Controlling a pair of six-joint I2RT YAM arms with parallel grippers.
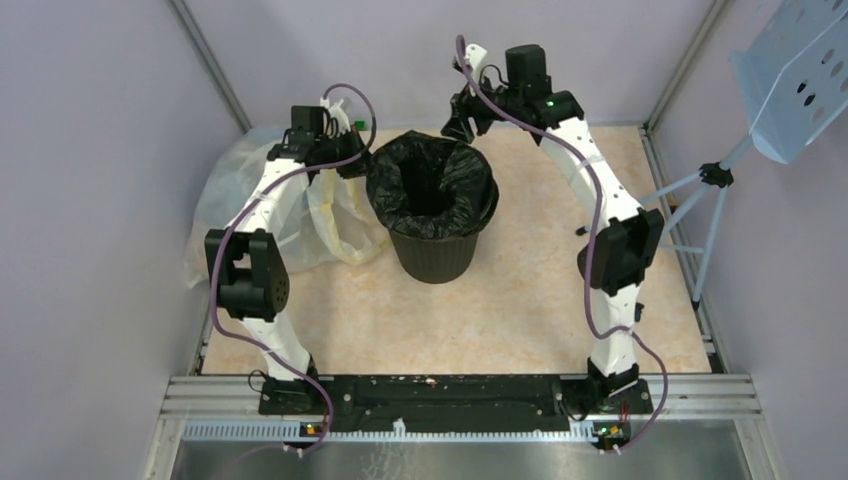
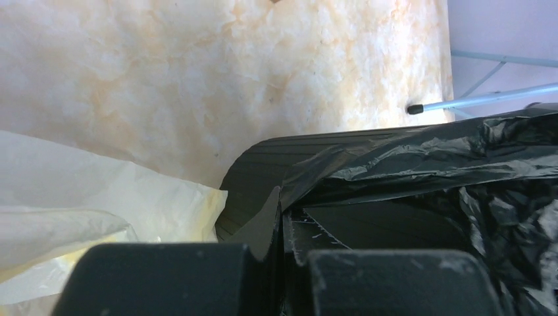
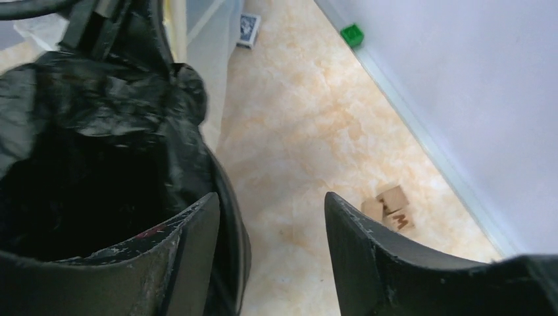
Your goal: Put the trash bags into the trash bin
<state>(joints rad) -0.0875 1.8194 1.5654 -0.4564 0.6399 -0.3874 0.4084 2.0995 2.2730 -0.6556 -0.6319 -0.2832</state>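
Pinching trash bag (image 1: 430, 180) edge at bin (image 1: 433, 255) left rim w/ closed left tool (image 2: 276, 217); right tool (image 3: 270, 201) open, empty, so unheld far-right hem may slump inside

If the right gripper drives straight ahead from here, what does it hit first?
Probably the rim of the bin, covered by the bag. The right gripper is open, one finger over the bag, the other over bare table outside. Depth is unclear, so it may only graze the wall.

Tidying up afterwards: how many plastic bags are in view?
2: the black trash bag lining the trash bin, and a pale-yellow translucent bag left of it. Others may be hidden.
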